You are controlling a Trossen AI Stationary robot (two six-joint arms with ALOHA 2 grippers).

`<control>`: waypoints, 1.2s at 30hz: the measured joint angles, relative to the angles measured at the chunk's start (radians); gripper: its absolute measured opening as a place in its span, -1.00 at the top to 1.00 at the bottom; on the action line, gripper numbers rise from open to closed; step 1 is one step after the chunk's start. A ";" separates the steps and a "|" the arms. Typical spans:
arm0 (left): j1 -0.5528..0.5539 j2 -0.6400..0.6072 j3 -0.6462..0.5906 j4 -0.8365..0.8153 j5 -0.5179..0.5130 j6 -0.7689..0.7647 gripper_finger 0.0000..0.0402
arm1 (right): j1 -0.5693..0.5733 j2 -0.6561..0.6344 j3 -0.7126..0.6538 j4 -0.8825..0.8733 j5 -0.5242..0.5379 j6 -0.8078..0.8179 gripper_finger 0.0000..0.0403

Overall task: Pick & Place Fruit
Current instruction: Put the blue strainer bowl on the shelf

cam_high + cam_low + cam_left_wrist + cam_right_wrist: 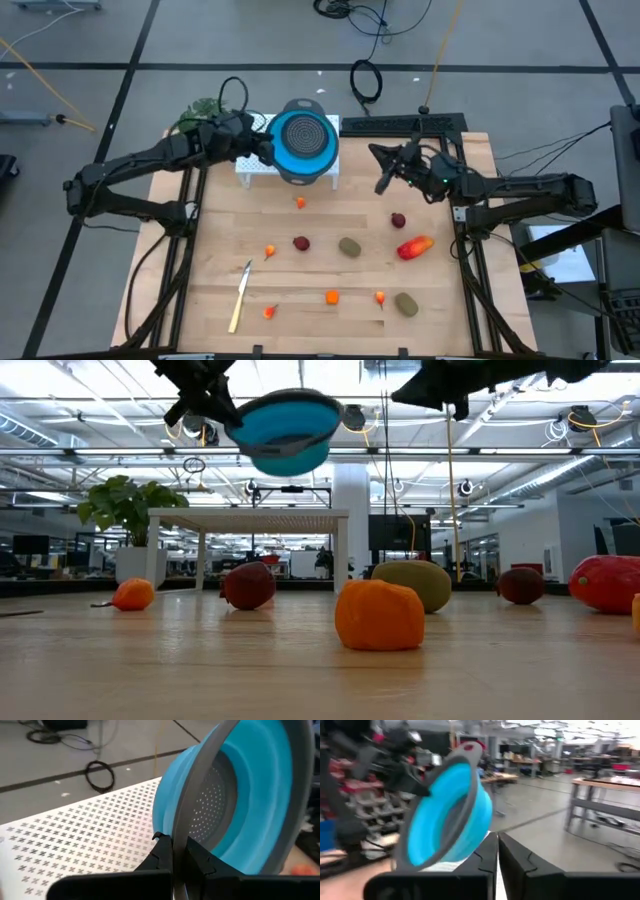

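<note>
A blue colander with a grey rim [303, 143] is in my left gripper [260, 147], in the air above a white perforated stand [262, 168] at the table's far side; the low view shows the colander [286, 432] tilted. The fruit lies loose on the wood: tiny orange pieces [332, 296], dark red round ones [301, 242], olive-brown ovals [349, 246] and one larger red-orange piece [415, 246]. My right gripper [383, 178] is shut and holds nothing, raised to the right of the colander and above the far right of the table. My left gripper pinches the colander's grey rim [176, 827] between its two fingers [161, 851], coming from the table's left. The fingers sit across the rim's edge. The colander is lifted clear of the stand and tilted, its blue bowl [240, 795] reaching away from the fingers.
A pale yellow-handled knife [240, 296] lies near the front left. A green leafy plant [198, 108] stands beyond the far left corner. Black frame rails run along the table's left and right edges. Bare wood shows between the stand and the fruit.
</note>
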 joint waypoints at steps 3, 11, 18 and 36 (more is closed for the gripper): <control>0.038 -0.002 0.022 -0.026 0.072 -0.018 0.98 | 0.000 -0.043 -0.053 0.000 -0.068 0.006 0.96; 0.141 -0.001 0.083 -0.124 0.210 -0.158 0.98 | 0.000 -0.145 -0.186 0.011 -0.286 -0.114 1.00; 0.218 -0.001 0.122 -0.211 0.279 -0.287 0.98 | 0.000 -0.210 -0.241 0.011 -0.447 -0.168 1.00; 0.456 0.000 0.244 -0.463 0.465 -0.375 0.98 | 0.001 -0.223 -0.247 0.001 -0.636 -0.180 1.00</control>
